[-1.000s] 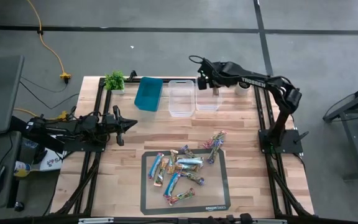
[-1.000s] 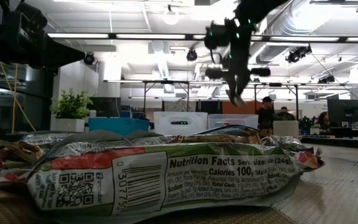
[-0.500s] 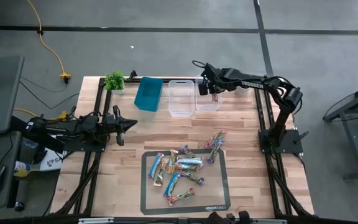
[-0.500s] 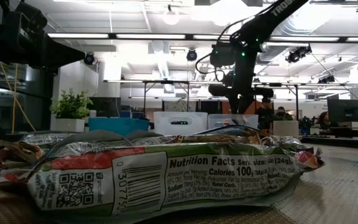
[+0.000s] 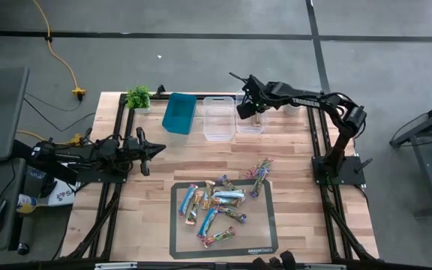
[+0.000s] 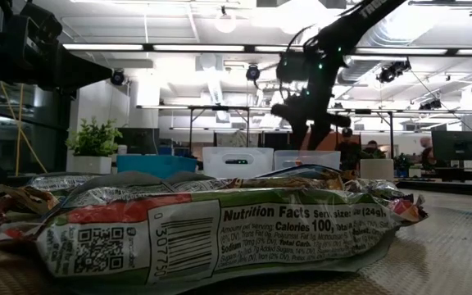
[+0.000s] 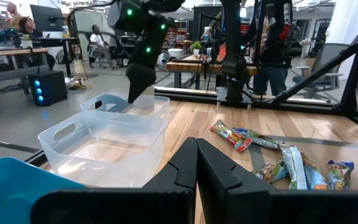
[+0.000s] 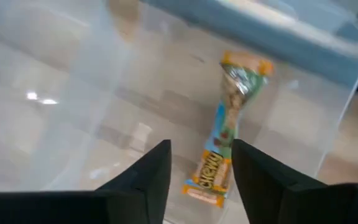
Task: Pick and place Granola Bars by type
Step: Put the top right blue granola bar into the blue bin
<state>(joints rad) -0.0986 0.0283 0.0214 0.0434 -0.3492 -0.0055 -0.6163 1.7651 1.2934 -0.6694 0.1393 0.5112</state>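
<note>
Several foil-wrapped granola bars [image 5: 214,206] lie in a loose heap on the dark mat [image 5: 177,244]. A few more [image 5: 259,171] lie just off the mat's far right corner. My right gripper [image 5: 252,114] hangs open over the right-hand clear bin [image 5: 250,126] at the table's far edge. One orange and blue bar [image 8: 225,137] lies in that bin below the fingers, which stand on either side of its near end and do not touch it. My left gripper [image 5: 160,150] waits shut, level above the table's left part.
A second clear bin [image 5: 217,118] and a teal bin [image 5: 178,112] stand in a row to the left of the right-hand one. A small potted plant [image 5: 138,97] sits at the far left corner. People show in the room beyond the table.
My right gripper has come down over the right-hand clear bin, shifted slightly toward the table's left, opened its fingers and let go of the bar, which now lies in the bin.
</note>
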